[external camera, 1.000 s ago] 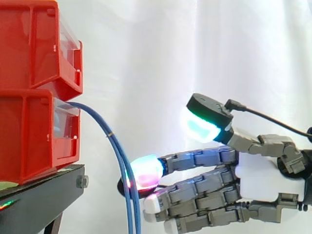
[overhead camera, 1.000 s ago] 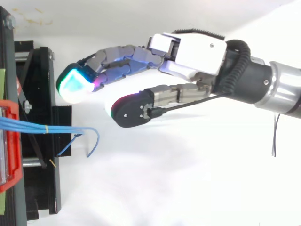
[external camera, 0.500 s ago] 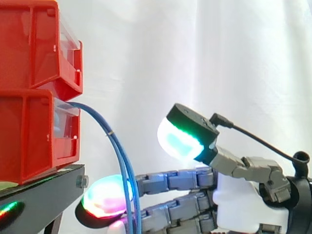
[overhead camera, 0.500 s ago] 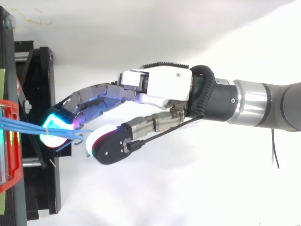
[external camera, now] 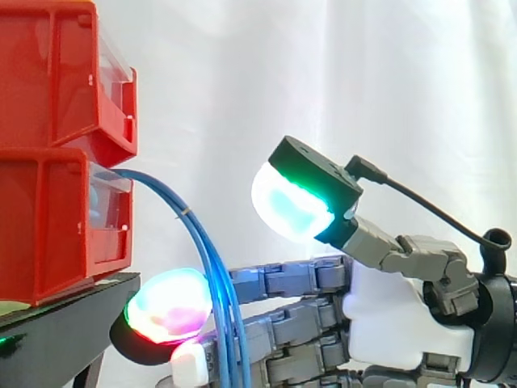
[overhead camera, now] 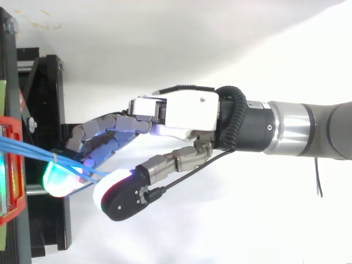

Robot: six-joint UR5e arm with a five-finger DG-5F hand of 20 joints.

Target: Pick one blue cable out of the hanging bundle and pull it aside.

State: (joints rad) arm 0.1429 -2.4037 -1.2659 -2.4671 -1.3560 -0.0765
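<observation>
Here, thin blue cables (external camera: 218,279), arching downward

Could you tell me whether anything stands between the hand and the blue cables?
Nothing visible does: the blue cables lie right across the hand's fingers, near the black stand.

Cables (external camera: 212,267) hang from the lower bin (external camera: 48,226) on the stand (external camera: 73,323), crossing before the fingers of the hand (external camera: 388,311).
</observation>
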